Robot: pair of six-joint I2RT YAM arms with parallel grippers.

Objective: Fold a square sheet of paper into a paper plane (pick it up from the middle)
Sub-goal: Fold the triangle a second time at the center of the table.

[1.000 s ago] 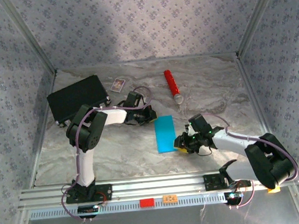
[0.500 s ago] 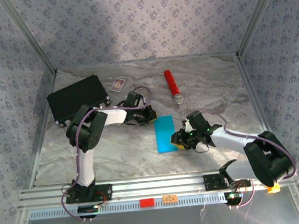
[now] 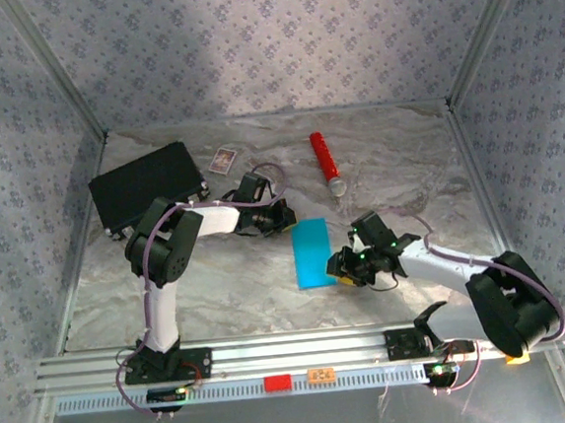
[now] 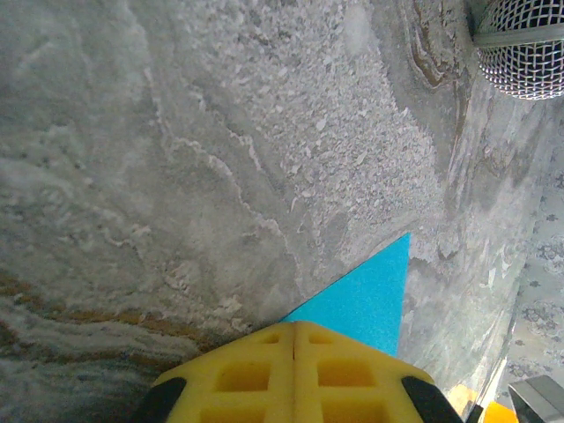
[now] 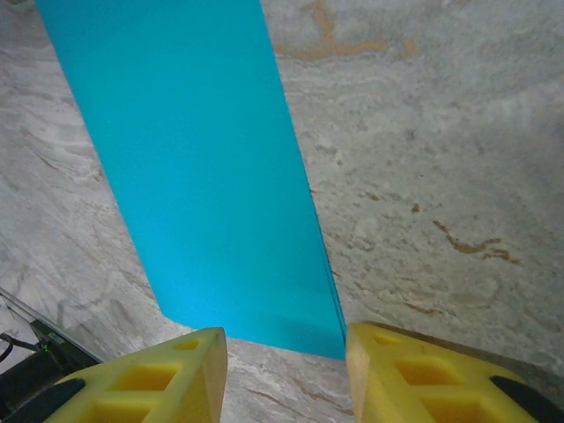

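Note:
The cyan-blue sheet of paper (image 3: 313, 252) lies flat mid-table as a narrow rectangle, folded double along its right edge. In the right wrist view the paper (image 5: 203, 176) has its near end lying between the yellow fingers. My right gripper (image 3: 343, 265) (image 5: 284, 339) is open at the paper's lower right corner, low over the table. My left gripper (image 3: 281, 220) (image 4: 293, 328) is shut at the paper's top left corner. Its yellow fingertips are closed together, and the pointed paper corner (image 4: 370, 295) runs out from under them.
A black rectangular case (image 3: 147, 187) sits at the back left with a small white card (image 3: 223, 159) beside it. A red cylinder (image 3: 326, 162) lies behind the paper; its mesh end (image 4: 524, 53) shows in the left wrist view. Patterned walls enclose the marbled table.
My right gripper has stayed about where it was, at the paper's lower right corner. The left arm and the paper have stayed where they were.

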